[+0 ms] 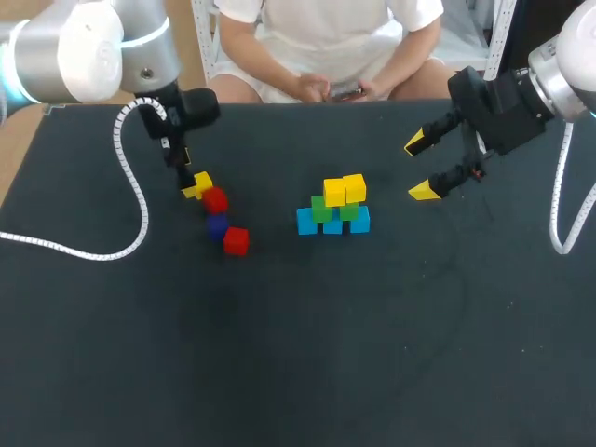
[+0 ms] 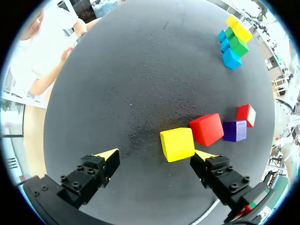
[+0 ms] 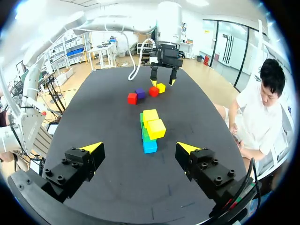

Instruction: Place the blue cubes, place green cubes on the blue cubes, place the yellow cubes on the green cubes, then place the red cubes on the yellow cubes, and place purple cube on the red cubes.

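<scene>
Stack: blue cubes (image 1: 332, 222) below, green cubes (image 1: 333, 209) in the middle, yellow cubes (image 1: 344, 190) on top.
Left gripper (image 2: 157, 156): fingers apart around loose yellow cube (image 2: 177, 144), at 9 o'clock of stack.
Crowding: red cube (image 2: 206, 129) just beside it, then purple cube (image 2: 234, 131) and second red cube (image 2: 245, 115).
Right gripper (image 1: 419, 168): fingers spread, at 3 o'clock of stack.

- table (image 1: 298, 372): matte black, faintly speckled
- blue cubes (image 1: 307, 222): plain light cyan-blue
- green cubes (image 1: 321, 209): plain mid green
- yellow cubes (image 1: 334, 192): bright yellow
- loose yellow cube (image 2: 177, 144): the same yellow
- red cubes (image 1: 236, 240): saturated red
- purple cube (image 2: 234, 131): deep violet
- left gripper (image 2: 156, 155), right gripper (image 1: 419, 168): black bodies, yellow tips
- cable (image 1: 130, 177): white, spiral-ribbed
</scene>
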You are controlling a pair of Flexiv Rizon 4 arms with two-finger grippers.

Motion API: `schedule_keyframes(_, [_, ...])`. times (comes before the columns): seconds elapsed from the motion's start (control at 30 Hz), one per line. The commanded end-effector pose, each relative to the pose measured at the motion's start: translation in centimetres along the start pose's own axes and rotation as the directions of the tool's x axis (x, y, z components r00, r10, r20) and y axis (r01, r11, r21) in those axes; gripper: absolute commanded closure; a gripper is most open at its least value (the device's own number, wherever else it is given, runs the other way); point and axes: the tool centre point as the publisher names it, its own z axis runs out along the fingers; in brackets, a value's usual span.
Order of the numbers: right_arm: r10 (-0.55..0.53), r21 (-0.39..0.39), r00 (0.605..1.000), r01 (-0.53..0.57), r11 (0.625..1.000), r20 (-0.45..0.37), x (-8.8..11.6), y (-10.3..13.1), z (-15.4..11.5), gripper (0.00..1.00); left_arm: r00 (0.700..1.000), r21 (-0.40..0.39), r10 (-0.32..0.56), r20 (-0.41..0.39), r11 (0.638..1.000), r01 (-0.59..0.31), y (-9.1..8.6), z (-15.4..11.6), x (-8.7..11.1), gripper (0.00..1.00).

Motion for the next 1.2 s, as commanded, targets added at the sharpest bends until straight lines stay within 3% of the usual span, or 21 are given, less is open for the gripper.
schedule_keyframes(0.03, [0.0,0.003,1.0,0.0,1.0,0.001,0.0,0.1,0.0,0.0,1.0,0.017,0.004,-0.005,1.0,-0.004,0.8,0.5,-0.4,0.0])
schedule_keyframes(0.53, [0.0,0.003,1.0,0.0,1.0,0.001,0.0,0.1,0.0,0.0,1.0,0.012,0.022,0.01,1.0,-0.022,0.9,0.7,-1.0,0.0])
schedule_keyframes(0.57, [0.0,0.003,1.0,0.0,1.0,0.001,0.0,0.1,0.0,0.0,1.0,0.012,0.024,0.01,1.0,-0.024,0.8,0.8,-1.0,0.04])
schedule_keyframes(0.67, [0.0,0.003,1.0,0.0,1.0,0.001,0.0,0.1,0.0,0.0,1.0,0.017,0.026,0.01,1.0,-0.026,0.6,1.0,-0.9,0.3])
schedule_keyframes(0.7, [0.0,0.003,1.0,0.0,1.0,0.001,0.0,0.1,0.0,0.0,1.0,0.02,0.028,0.009,0.999,-0.028,0.6,1.1,-0.9,0.52])
schedule_keyframes(0.8, [0.0,0.003,1.0,0.0,1.0,0.001,0.0,0.1,0.0,0.0,0.999,0.025,0.032,0.008,0.999,-0.032,0.4,1.3,-0.9,0.73])
schedule_keyframes(0.87, [0.0,0.003,1.0,0.0,1.0,0.001,0.0,0.1,0.0,0.0,0.999,0.028,0.035,0.008,0.999,-0.035,0.3,1.3,-0.8,0.98])
schedule_keyframes(1.2, [0.0,0.003,1.0,0.0,1.0,0.001,0.0,0.1,0.0,0.0,0.999,0.017,0.035,0.015,0.999,-0.035,-1.2,1.0,-0.1,1.0])
